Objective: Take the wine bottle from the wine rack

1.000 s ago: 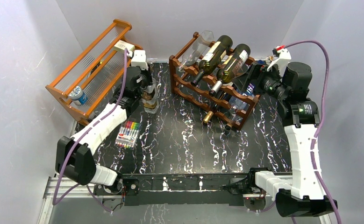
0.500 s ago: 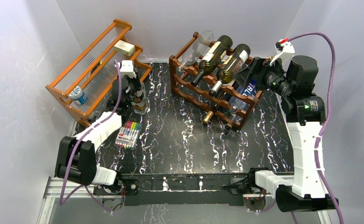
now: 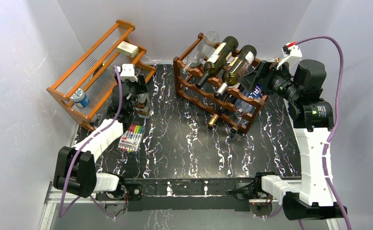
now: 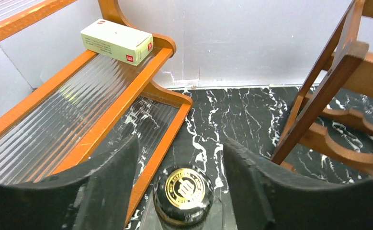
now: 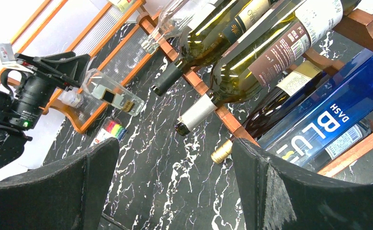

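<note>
A clear wine bottle [image 3: 144, 101] with a black, gold-crested cap [image 4: 183, 191] stands upright on the black marble table, beside the orange shelf. My left gripper [image 4: 179, 141] is open above it, with a finger on either side of the cap and a gap on both sides. The dark reddish-brown wine rack [image 3: 213, 96] stands at the back right and holds several bottles, among them a blue one [image 5: 328, 115]. My right gripper [image 3: 250, 76] hangs open at the rack's right end, beside the blue bottle, with nothing between its fingers.
An orange wooden shelf [image 3: 98, 67] with clear slats stands at the back left. It carries a cream box [image 4: 117, 40] and a blue-and-white tub. A pack of coloured markers [image 3: 131, 137] lies near the left arm. White walls close in the table.
My left gripper carried the clear bottle a little left toward the orange shelf, then opened and let it go. The right arm lifted slightly and stayed open.
</note>
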{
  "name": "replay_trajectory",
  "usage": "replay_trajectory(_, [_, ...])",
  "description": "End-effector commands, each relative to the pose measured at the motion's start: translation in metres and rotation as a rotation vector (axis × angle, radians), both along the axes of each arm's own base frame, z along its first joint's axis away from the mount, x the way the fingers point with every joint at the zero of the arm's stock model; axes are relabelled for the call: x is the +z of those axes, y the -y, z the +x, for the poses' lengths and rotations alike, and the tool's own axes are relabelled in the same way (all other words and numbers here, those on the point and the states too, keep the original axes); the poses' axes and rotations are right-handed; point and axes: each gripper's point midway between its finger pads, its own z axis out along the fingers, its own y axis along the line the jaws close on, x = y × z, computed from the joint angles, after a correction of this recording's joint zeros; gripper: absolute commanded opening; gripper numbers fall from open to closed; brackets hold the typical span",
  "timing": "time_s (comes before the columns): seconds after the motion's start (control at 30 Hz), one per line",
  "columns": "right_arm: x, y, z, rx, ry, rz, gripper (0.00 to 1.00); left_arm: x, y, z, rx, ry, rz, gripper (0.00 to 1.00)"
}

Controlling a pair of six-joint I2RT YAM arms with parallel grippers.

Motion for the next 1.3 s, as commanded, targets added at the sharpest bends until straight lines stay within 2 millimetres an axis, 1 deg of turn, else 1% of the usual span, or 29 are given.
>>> replay_trajectory(0.0, [0.011,-0.003,0.003,0.01,0.049,0.01,0.98,0.048,-0.007,-0.005,0.032,0.126,-0.033,0.7])
replay_trajectory(0.1, [0.007,-0.004,0.006,0.016,0.039,0.017,0.98,0.054,-0.003,-0.005,0.012,0.111,-0.024,0.96])
replay_trajectory(0.13, [0.006,-0.005,0.007,0.017,0.035,0.018,0.98,0.056,-0.002,-0.005,0.005,0.104,-0.022,0.98])
replay_trajectory(0.33, [-0.006,-0.006,0.015,0.024,-0.012,0.016,0.98,0.09,0.009,-0.013,-0.067,0.095,-0.032,0.98])
replay_trajectory(0.4, [-0.01,-0.006,0.019,0.021,-0.035,0.014,0.98,0.104,0.017,-0.019,-0.115,0.099,-0.04,0.98])
replay_trajectory(0.5, [-0.015,-0.007,0.024,0.015,-0.068,0.025,0.98,0.117,0.031,-0.028,-0.186,0.109,-0.043,0.98])
replay_trajectory(0.57, [-0.018,-0.009,0.029,0.012,-0.091,0.045,0.98,0.12,0.041,-0.033,-0.234,0.122,-0.028,0.98])
replay_trajectory(0.67, [-0.022,-0.007,0.04,-0.03,-0.13,0.079,0.98,0.125,0.047,-0.04,-0.254,0.149,-0.028,0.98])
replay_trajectory(0.8, [-0.033,0.005,0.059,-0.152,-0.191,0.112,0.98,0.135,0.06,-0.053,-0.304,0.186,-0.039,0.98])
replay_trajectory(0.93, [-0.042,0.014,0.081,-0.262,-0.252,0.148,0.98,0.139,0.075,-0.067,-0.373,0.222,-0.029,0.98])
replay_trajectory(1.0, [-0.045,0.015,0.092,-0.305,-0.284,0.185,0.98,0.141,0.081,-0.074,-0.399,0.238,-0.02,0.98])
replay_trajectory(1.1, [-0.049,0.011,0.107,-0.318,-0.318,0.242,0.98,0.143,0.086,-0.083,-0.416,0.262,-0.011,0.98])
replay_trajectory(1.2, [-0.061,0.01,0.124,-0.369,-0.38,0.298,0.98,0.145,0.091,-0.09,-0.437,0.291,0.005,0.98])
replay_trajectory(1.27, [-0.071,0.013,0.133,-0.412,-0.427,0.34,0.98,0.143,0.095,-0.093,-0.453,0.294,0.013,0.98])
